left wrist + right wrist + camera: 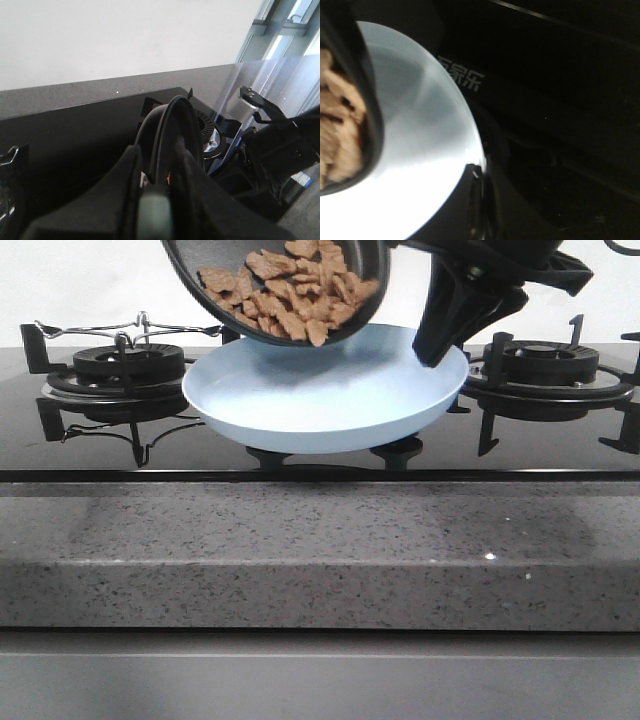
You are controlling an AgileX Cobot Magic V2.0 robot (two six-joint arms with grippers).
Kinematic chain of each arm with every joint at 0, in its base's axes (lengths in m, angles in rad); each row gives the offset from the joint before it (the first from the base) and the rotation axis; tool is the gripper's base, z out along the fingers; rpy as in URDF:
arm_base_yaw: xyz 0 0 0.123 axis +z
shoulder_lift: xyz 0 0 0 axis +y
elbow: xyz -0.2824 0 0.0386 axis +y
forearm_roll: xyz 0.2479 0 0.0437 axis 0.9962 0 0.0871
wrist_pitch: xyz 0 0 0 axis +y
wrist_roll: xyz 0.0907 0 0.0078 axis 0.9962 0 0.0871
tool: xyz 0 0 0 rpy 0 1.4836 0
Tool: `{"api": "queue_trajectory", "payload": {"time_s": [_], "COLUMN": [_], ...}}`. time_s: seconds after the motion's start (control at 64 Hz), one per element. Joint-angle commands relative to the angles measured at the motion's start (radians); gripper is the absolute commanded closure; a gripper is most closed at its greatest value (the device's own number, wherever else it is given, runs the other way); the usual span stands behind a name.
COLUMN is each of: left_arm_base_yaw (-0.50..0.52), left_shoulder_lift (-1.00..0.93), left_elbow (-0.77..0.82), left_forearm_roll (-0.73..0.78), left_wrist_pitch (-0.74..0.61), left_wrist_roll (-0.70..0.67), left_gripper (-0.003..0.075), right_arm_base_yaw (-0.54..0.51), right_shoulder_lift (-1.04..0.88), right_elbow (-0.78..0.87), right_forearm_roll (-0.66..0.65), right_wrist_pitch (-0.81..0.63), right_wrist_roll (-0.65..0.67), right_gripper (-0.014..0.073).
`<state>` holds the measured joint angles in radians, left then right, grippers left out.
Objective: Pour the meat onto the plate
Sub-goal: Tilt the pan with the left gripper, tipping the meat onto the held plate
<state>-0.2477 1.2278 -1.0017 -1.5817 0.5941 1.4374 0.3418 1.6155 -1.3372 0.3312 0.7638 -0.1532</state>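
Pan: the black frying pan (200,265) is held tilted above the plate (330,405).
Meat (290,290): heaped at the lower rim, unspilled.
Advice: tilt is increased slowly, the rim kept over the plate's centre.
Jaws: closed on the pan and the plate.

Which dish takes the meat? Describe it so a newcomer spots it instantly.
Look at the black stovetop between its two burners. The plate is held above it by the right gripper, under the tilted black pan. It is the only pale blue-white, shallow, empty dish.
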Motion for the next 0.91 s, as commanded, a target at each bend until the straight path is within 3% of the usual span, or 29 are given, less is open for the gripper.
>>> {"api": "queue_trajectory", "payload": {"time_s": [0.0, 0.468, 0.671, 0.89], "left_arm_base_yaw": [-0.033, -0.108, -0.108, -0.108], "left_shoulder_lift": [-0.038, -0.109, -0.120, -0.120], "left_elbow": [-0.041, -0.057, -0.057, -0.057], "left_forearm_roll": [-0.081, -0.076, -0.074, -0.074], "left_wrist_pitch": [0.003, -0.026, 0.029, 0.043], "left_wrist_roll": [0.091, 0.485, 0.576, 0.578], "left_gripper": [0.0741, 0.0741, 0.0741, 0.0741], "right_arm_base_yaw": [-0.002, -0.002, -0.002, -0.002], "right_shoulder_lift": [-0.049, -0.049, -0.049, -0.049], "right_elbow": [-0.026, -0.026, -0.026, -0.026], "right_forearm_roll": [0.021, 0.021, 0.021, 0.021], "right_wrist_pitch": [-0.049, -0.049, -0.049, -0.049], "right_wrist_roll": [-0.009, -0.009, -0.009, -0.009], "right_gripper": [0.0661, 0.0661, 0.0661, 0.0661]}}
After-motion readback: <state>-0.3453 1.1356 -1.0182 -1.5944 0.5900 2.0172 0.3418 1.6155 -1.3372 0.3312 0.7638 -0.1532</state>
